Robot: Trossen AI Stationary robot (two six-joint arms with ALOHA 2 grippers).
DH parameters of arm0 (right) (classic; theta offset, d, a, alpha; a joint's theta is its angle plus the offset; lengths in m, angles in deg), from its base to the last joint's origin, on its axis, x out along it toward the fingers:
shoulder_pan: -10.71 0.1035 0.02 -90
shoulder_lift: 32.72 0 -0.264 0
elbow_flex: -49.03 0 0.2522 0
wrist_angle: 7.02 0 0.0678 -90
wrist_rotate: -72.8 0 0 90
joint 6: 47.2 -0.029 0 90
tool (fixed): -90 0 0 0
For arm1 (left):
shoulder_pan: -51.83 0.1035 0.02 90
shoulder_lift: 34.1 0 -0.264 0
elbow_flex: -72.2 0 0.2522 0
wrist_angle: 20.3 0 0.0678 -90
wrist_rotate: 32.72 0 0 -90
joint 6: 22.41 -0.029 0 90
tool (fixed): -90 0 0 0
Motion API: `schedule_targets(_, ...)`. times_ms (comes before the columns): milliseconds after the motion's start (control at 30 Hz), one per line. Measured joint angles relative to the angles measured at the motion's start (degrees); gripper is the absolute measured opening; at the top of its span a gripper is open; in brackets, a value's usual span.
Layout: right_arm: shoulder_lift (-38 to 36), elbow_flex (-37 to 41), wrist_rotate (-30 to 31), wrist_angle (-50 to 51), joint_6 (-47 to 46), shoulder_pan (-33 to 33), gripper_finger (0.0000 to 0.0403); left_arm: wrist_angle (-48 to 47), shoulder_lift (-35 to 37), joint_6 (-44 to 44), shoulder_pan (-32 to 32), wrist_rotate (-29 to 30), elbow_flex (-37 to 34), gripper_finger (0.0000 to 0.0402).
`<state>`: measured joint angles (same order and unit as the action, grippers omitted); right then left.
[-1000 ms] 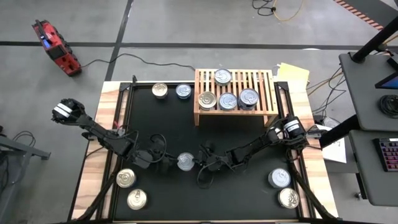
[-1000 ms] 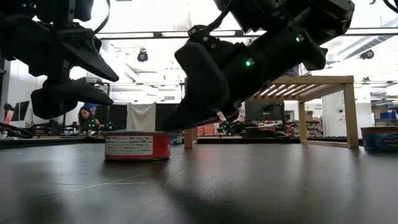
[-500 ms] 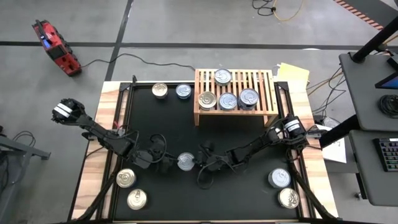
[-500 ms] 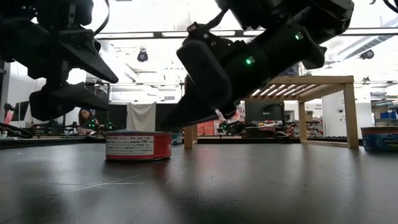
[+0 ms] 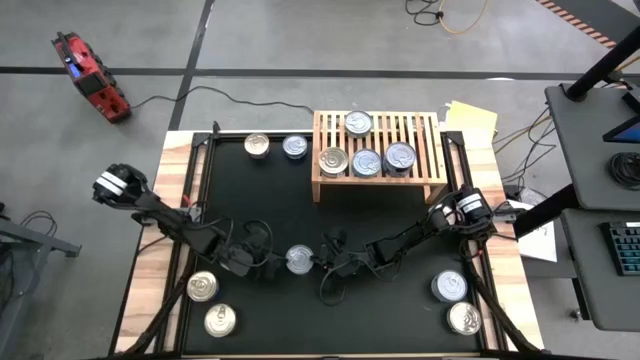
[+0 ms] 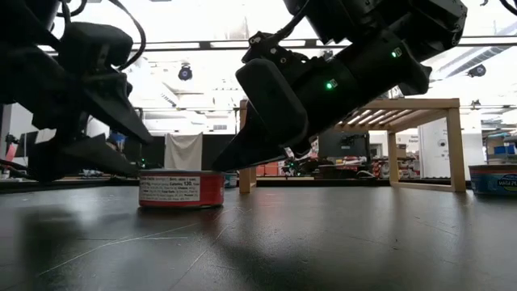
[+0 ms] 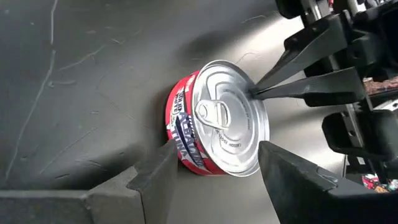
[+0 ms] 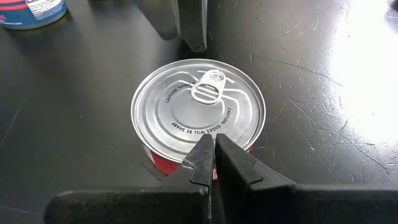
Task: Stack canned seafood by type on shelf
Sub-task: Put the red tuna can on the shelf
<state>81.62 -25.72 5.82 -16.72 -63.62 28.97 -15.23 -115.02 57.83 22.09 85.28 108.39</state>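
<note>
The left claw (image 5: 270, 266) is spread open around the red can (image 5: 298, 260), mid black mat (image 5: 260, 190); the right claw (image 5: 322, 264), pinched closed, is at its 3 o'clock edge. The shelf (image 5: 378, 130) stands at 1 o'clock.

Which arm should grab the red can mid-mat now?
Left. The left gripper is open with a finger either side of the red can; the right gripper is shut at its rim.

A robotics lab: bare concrete floor (image 5: 300, 40) with taped lines, trailing cables (image 5: 445, 15), ceiling strip lights and equipment benches (image 6: 73, 182) far behind the table.
</note>
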Motion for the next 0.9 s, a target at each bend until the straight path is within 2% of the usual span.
schedule_targets(633,0.4,2.2,2.1,1.4,1.4,1.7,0.0009,6.3,-2.0,-1.8,0.0,0.1,0.0,0.0218)
schedule_targets(900,0.4,2.2,2.4,0.8,1.4,1.7,0.0009,9.6,-1.9,-15.0,0.2,6.4,0.0,0.0221)
